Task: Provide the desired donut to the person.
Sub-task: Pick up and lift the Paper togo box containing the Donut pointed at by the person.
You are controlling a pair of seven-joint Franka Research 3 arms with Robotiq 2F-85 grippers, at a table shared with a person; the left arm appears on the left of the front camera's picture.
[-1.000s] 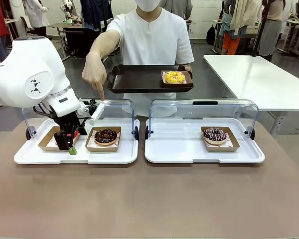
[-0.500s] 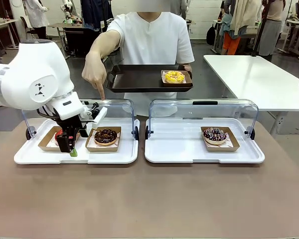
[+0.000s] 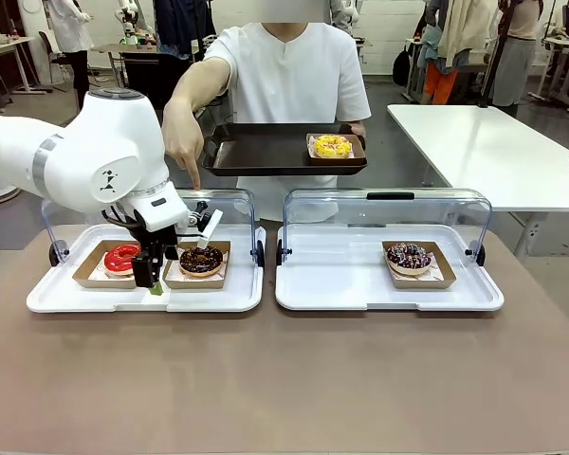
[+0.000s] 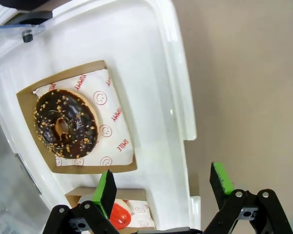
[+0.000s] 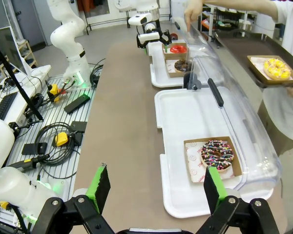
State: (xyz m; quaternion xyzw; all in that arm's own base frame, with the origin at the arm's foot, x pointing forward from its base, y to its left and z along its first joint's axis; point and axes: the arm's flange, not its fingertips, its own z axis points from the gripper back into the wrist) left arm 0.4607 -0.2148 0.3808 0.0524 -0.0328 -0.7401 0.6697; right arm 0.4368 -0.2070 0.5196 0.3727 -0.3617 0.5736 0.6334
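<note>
The chocolate donut (image 3: 201, 258), dark-glazed and flecked with pale nut bits, is lying flat on printed paper in a brown cardboard holder, sitting in the right half of the left white tray (image 3: 95, 301). The person (image 3: 294, 76), wearing a white shirt, is standing beyond that tray, one hand (image 3: 180, 137) pointing its index finger down over the tray's far edge, above the donut.
</note>
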